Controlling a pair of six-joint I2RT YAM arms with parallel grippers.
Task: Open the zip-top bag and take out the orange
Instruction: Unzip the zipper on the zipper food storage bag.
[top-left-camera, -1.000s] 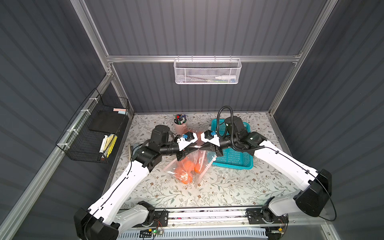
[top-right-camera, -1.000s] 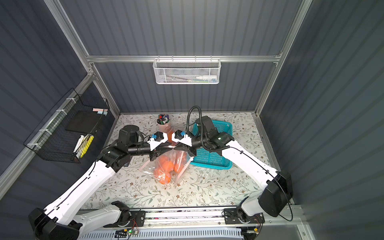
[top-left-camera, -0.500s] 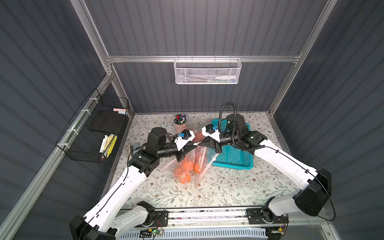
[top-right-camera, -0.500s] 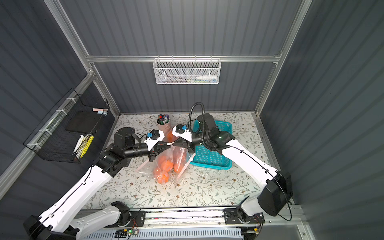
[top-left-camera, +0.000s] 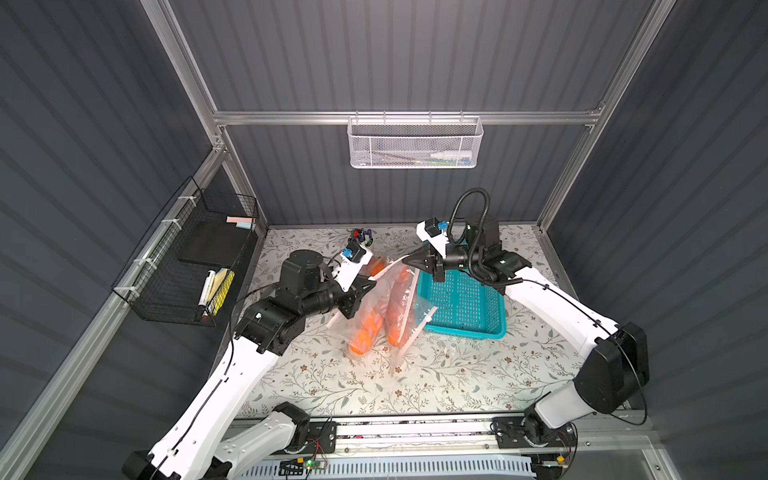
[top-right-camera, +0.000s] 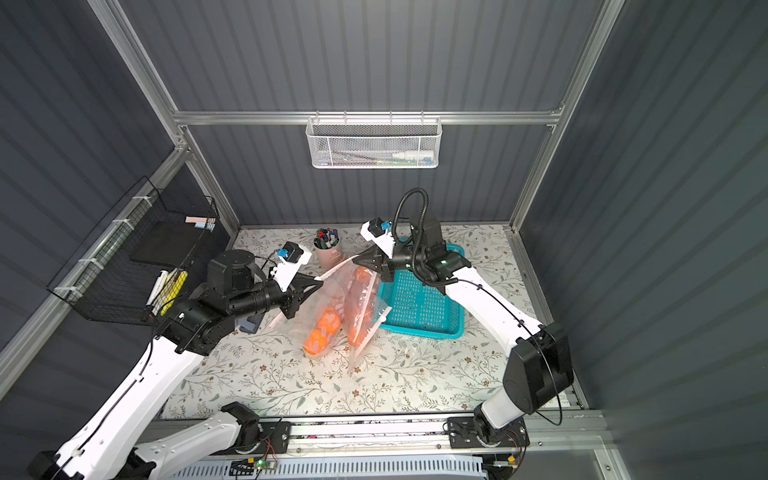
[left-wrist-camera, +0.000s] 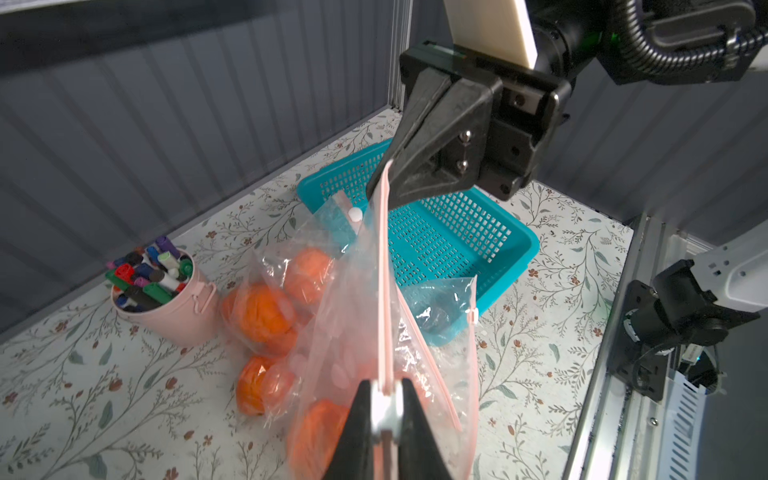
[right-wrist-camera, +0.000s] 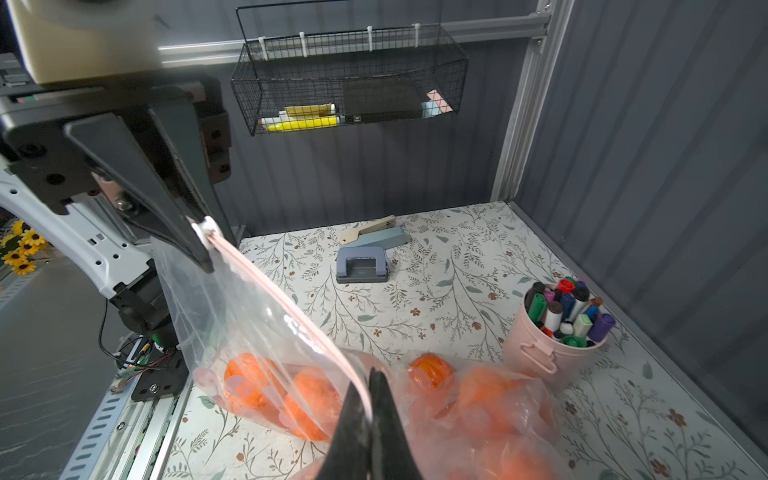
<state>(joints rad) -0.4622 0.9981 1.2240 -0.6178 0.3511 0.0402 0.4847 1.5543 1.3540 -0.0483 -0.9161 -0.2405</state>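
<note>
A clear zip-top bag (top-right-camera: 316, 316) with a pink zip strip (left-wrist-camera: 384, 270) hangs stretched between my two grippers above the table. Oranges (right-wrist-camera: 249, 378) sit in its bottom, also seen in a top view as the oranges (top-left-camera: 365, 332). My left gripper (left-wrist-camera: 386, 399) is shut on the white slider (right-wrist-camera: 208, 228) at one end of the strip. My right gripper (right-wrist-camera: 370, 386) is shut on the strip at the other end. In both top views the left gripper (top-left-camera: 374, 283) and right gripper (top-left-camera: 406, 261) stand a short way apart, tips facing.
More clear bags of oranges (left-wrist-camera: 266, 307) lie beside the held bag, one leaning on the teal basket (top-left-camera: 465, 307). A pink cup of markers (top-right-camera: 328, 249) stands behind. A hole punch (right-wrist-camera: 361, 270) and stapler (right-wrist-camera: 374, 237) lie at the left. A black wire basket (top-left-camera: 187, 266) hangs on the left wall.
The left gripper has tightened on the slider and drawn back to the left. The right gripper rose a little. The gap between the two grippers has widened.
</note>
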